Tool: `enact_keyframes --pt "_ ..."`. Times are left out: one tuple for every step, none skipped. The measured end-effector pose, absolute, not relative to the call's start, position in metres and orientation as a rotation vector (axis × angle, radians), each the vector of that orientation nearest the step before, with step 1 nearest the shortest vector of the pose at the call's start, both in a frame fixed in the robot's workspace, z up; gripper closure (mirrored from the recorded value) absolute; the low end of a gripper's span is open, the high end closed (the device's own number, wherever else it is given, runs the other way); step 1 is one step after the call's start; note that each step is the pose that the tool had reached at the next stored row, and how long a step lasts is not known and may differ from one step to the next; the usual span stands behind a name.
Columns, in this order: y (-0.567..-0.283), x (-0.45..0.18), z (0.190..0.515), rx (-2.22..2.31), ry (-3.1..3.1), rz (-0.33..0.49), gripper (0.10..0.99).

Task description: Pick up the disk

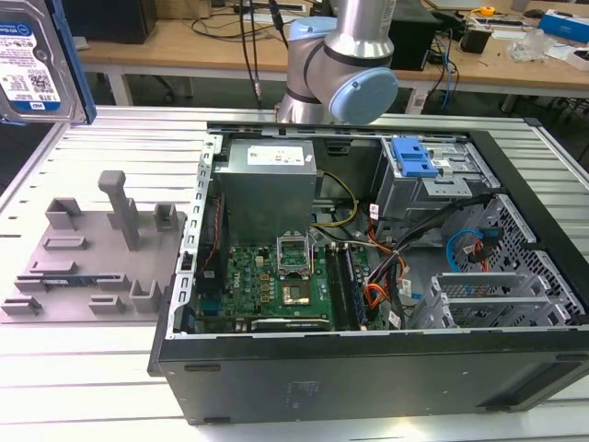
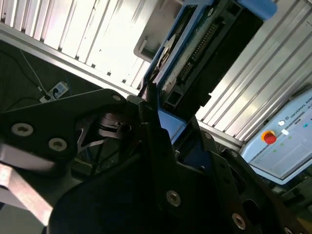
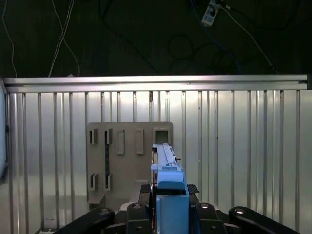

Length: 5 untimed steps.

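My tool (image 3: 168,214) pinches the disk (image 3: 165,168) edge-on in the first wrist view, its dark fingers (image 3: 139,195) pressed against either blue side rail, with the drive held clear above the ribbed metal counter (image 3: 234,146). Below it lies the grey slotted fixture plate (image 3: 129,146), flat on the counter and apart from the drive. In the second wrist view the same disk (image 2: 204,44) shows its dark underside and a row of connector pins, framed in blue, rising out of my tool (image 2: 161,122). In the exterior view the disk (image 1: 32,55) hangs high at the exterior view's left, its white-and-blue label facing the camera, well apart from the open computer case (image 1: 368,359) that sits on the counter (image 1: 92,368). Inside the case are the grey power-supply box (image 1: 267,184), the green motherboard (image 1: 267,285) and a blue caddy (image 1: 412,157) on the drive cage. The grey fixture plate (image 1: 87,267) lies beside the case, on the exterior view's left.
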State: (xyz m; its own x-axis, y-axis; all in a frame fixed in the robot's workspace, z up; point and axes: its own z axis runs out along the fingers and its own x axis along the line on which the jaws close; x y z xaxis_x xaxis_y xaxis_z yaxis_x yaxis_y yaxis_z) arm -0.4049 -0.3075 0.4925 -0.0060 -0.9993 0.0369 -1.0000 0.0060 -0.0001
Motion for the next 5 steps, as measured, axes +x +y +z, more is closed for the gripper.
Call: enact_keyframes --pt "-0.3074 -0.4049 0.4926 2.196 -2.209 0.041 0.722" --pt "-0.3074 -0.4049 0.4927 2.196 -2.209 0.041 0.722" --pt "-0.3075 -0.4049 0.4929 2.196 -2.209 0.041 0.722" --pt "-0.3075 -0.4049 0.4929 2.196 -2.209 0.041 0.722" --pt "-0.3075 -0.4049 0.4929 2.196 -2.209 0.041 0.722"
